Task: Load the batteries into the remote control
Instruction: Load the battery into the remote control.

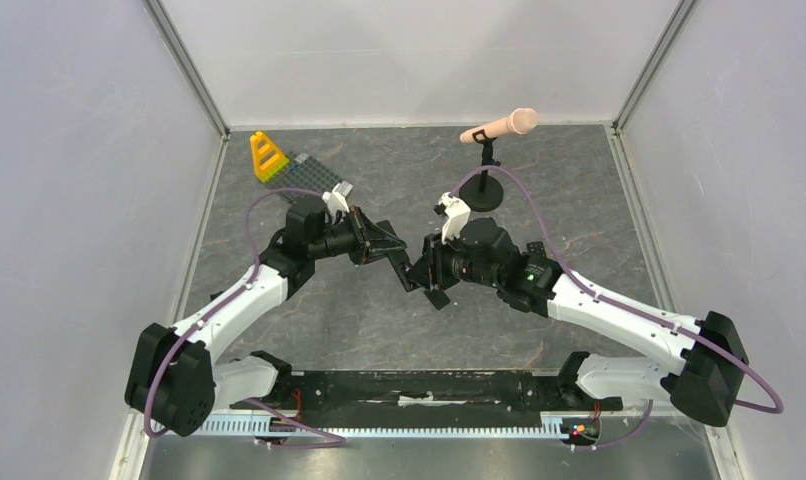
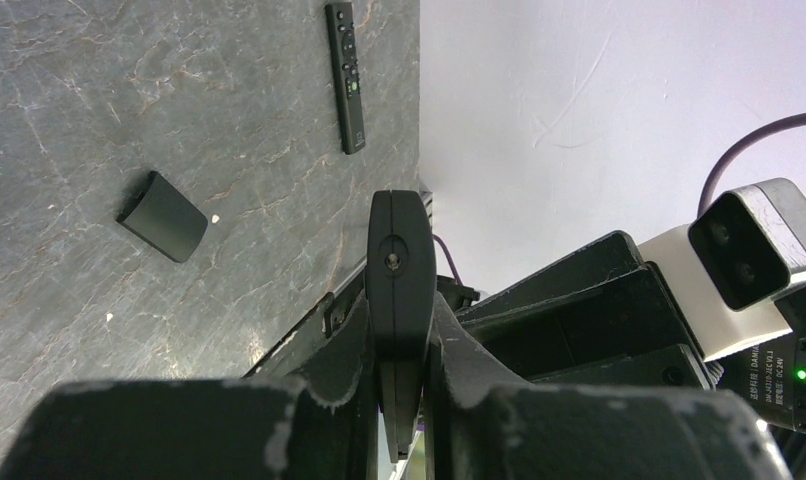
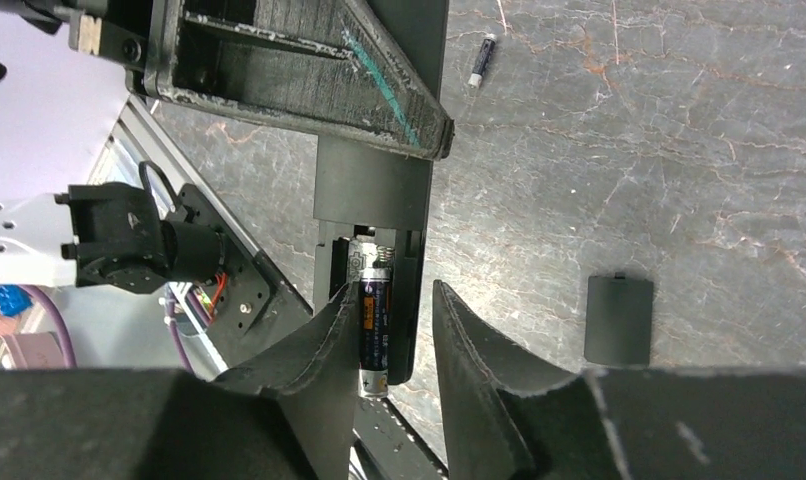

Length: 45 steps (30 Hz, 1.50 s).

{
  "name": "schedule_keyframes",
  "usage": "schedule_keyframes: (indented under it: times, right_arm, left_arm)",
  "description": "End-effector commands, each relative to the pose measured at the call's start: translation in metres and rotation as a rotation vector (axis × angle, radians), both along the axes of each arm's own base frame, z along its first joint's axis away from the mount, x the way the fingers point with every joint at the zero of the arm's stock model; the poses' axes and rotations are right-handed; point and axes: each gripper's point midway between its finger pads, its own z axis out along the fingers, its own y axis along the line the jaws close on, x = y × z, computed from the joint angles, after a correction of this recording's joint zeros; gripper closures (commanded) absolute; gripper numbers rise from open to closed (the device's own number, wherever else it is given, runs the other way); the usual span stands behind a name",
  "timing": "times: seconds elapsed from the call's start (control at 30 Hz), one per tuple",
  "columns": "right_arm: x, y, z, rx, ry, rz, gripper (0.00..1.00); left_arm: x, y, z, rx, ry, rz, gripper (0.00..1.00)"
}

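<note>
My left gripper is shut on the black remote control and holds it roughly flat above the table, as the top view also shows. In the right wrist view the remote shows its open battery bay. A dark battery with orange print lies along the bay, its silver plus end sticking past the remote's end. My right gripper is open, its jaws straddling the bay end, the left finger against the battery. A second battery and the removed cover lie on the table.
A buttoned black remote lies near the table edge, and the cover also shows in the left wrist view. A pink microphone on a black stand stands at the back. A yellow toy and a grey baseplate sit at the back left.
</note>
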Motion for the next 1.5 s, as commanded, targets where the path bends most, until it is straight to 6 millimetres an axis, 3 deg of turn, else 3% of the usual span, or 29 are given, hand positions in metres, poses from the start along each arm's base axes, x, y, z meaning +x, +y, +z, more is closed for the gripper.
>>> schedule_keyframes:
  times: [0.0, 0.13, 0.33, 0.63, 1.13, 1.33, 1.47]
  right_arm:
    - [0.012, 0.004, 0.011, 0.066, 0.015, -0.087, 0.67]
    - [0.013, 0.008, 0.012, 0.117, 0.067, -0.128, 0.69]
    - [0.01, 0.01, 0.021, 0.173, 0.094, -0.134, 0.49]
    - [0.004, 0.0, 0.035, 0.246, 0.124, -0.176, 0.42]
    - [0.006, 0.004, 0.009, 0.106, 0.098, -0.112, 0.61]
    - [0.009, 0.002, 0.001, 0.09, 0.117, -0.152, 0.72]
    - [0.013, 0.0, -0.001, 0.102, 0.136, -0.195, 0.74]
  left_arm:
    - [-0.002, -0.006, 0.014, -0.062, -0.023, -0.015, 0.98]
    - [0.001, -0.004, 0.012, -0.074, -0.012, 0.017, 0.98]
    - [0.003, -0.002, 0.007, -0.077, 0.006, 0.048, 0.98]
    - [0.005, -0.002, 0.004, -0.071, 0.01, 0.061, 0.98]
    - [0.005, -0.002, 0.006, -0.078, 0.011, 0.056, 0.98]
    - [0.008, -0.002, 0.006, -0.082, 0.016, 0.07, 0.98]
    - [0.011, -0.001, 0.005, -0.084, 0.027, 0.094, 0.98]
